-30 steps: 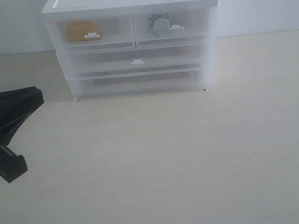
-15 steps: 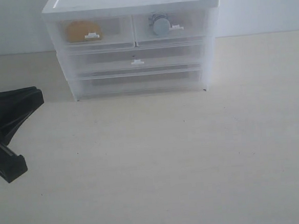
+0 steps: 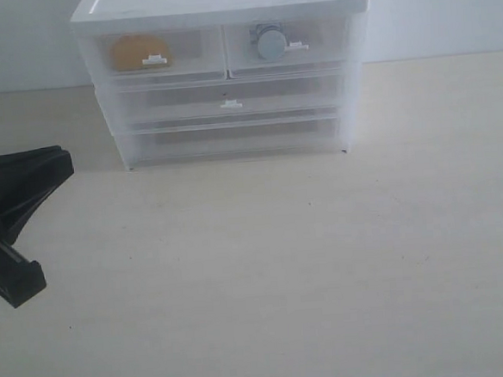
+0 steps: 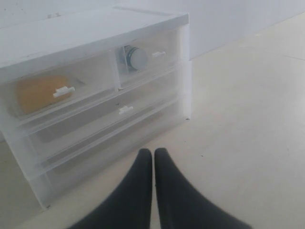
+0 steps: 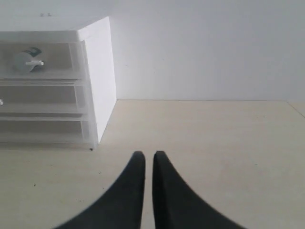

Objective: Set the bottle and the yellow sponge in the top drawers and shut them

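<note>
The yellow sponge lies inside the left top drawer, which is pushed in flush with the cabinet front. The bottle lies on its side in the right top drawer, cap facing out; that drawer is shut too. In the left wrist view the sponge and bottle show through the translucent fronts. My left gripper hovers at the table's left, well short of the cabinet, shut and empty. My right gripper is shut and empty, off to the cabinet's right, out of the exterior view.
The white-topped cabinet stands at the back of the pale table against a white wall. Two full-width drawers sit below the top ones, both pushed in.
</note>
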Controlling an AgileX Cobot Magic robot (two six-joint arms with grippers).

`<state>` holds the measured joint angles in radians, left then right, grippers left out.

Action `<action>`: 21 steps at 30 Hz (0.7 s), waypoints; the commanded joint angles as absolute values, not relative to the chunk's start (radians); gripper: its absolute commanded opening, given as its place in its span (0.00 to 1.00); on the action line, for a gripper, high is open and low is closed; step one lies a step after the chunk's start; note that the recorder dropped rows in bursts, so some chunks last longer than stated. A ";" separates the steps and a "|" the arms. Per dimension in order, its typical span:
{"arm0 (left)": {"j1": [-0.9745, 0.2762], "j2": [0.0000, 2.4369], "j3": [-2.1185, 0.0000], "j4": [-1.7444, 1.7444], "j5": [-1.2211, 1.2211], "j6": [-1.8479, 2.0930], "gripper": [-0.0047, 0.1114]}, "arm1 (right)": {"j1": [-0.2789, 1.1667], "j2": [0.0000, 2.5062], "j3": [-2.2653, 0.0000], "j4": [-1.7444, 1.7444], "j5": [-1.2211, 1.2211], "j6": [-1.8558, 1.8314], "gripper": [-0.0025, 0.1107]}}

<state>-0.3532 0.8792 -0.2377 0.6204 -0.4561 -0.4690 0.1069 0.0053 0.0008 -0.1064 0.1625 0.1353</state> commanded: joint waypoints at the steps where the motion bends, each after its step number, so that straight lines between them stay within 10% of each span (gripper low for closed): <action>1: -0.356 0.885 -0.233 0.610 -0.472 -0.478 0.07 | 0.100 0.000 0.000 0.123 0.173 -0.140 0.08; 21: -0.356 0.885 -0.233 0.610 -0.472 -0.478 0.07 | 0.100 0.000 0.000 0.125 0.153 -0.122 0.08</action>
<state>-0.3532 0.8792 -0.2377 0.6204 -0.4561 -0.4690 0.1069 0.0053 0.0008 0.1194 0.1662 -0.1189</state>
